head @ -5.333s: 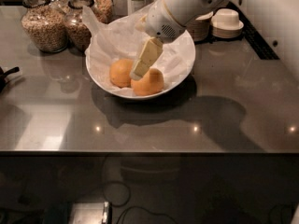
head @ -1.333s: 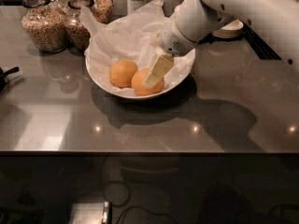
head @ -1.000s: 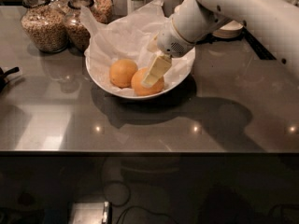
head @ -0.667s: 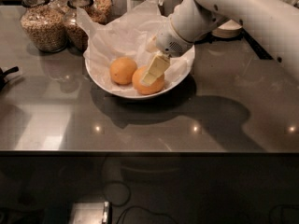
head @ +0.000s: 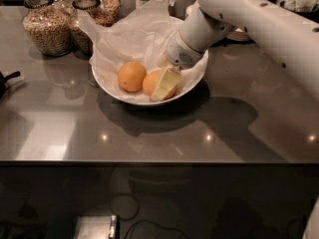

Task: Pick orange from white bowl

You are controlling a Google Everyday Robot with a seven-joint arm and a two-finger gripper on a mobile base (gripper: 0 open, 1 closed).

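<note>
camera view: orange (head: pixel 150 82) against pincer (head: pixel 163 86), white bowl (head: pixel 140 100)

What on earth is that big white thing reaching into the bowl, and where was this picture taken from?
It is a robot's single white arm, ending in a gripper, its pincer for picking things up. One camera looks down at a dark counter; where it is mounted is not known. On the counter stands a white bowl lined with crumpled paper, with two oranges in it. The gripper is down in the bowl at the orange on the picture's right, open and not gripping it. The other orange lies alongside. Glass jars of grain stand behind.
</note>
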